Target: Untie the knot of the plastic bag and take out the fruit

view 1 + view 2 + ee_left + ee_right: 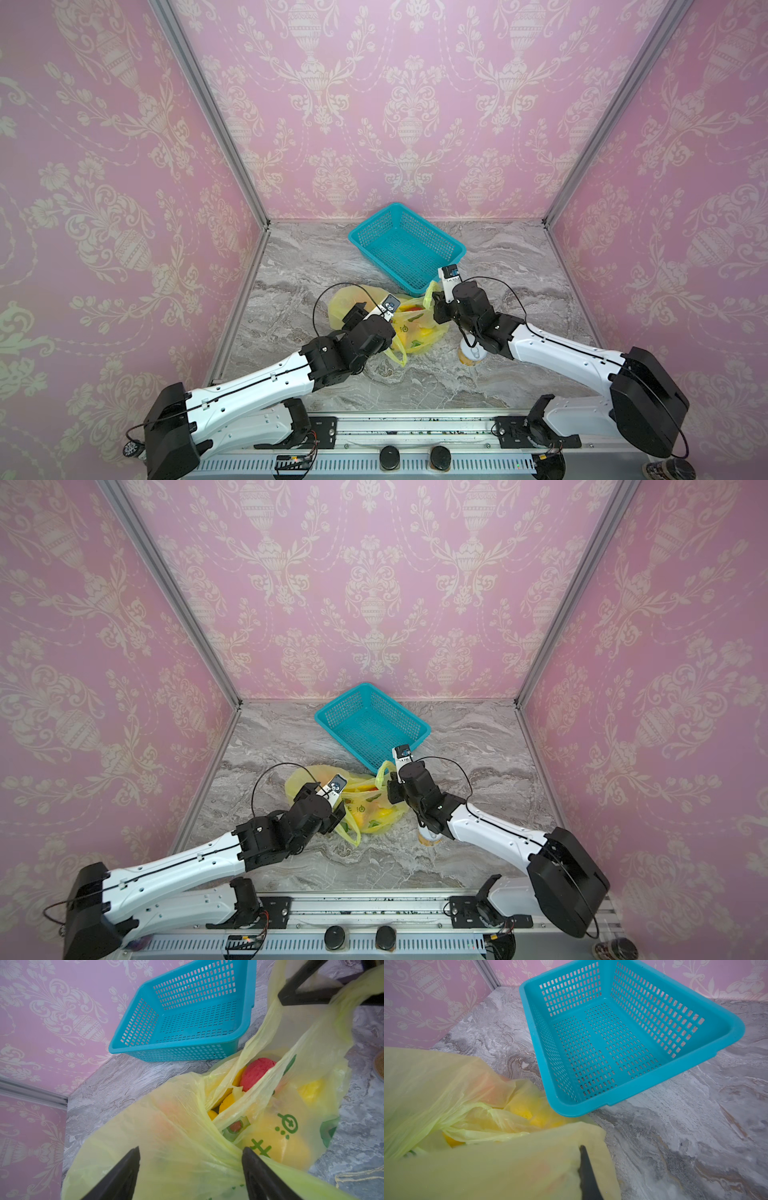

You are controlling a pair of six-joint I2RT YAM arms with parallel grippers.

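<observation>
Left wrist view, plastic bag (176, 1126), fruit (256, 1073) inside

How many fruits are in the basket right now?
0. The basket is bare; the fruit that shows, red and yellow, sits inside the plastic bag, and more may be hidden there.

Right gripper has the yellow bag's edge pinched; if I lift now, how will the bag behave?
Probably floppy: the plastic bag is thin, wrinkled film draped over the right gripper, so it should stretch and sag. Likely bottom-heavy, with several fruit inside. Those look round, so they may roll out through the open gap if it tilts.
</observation>
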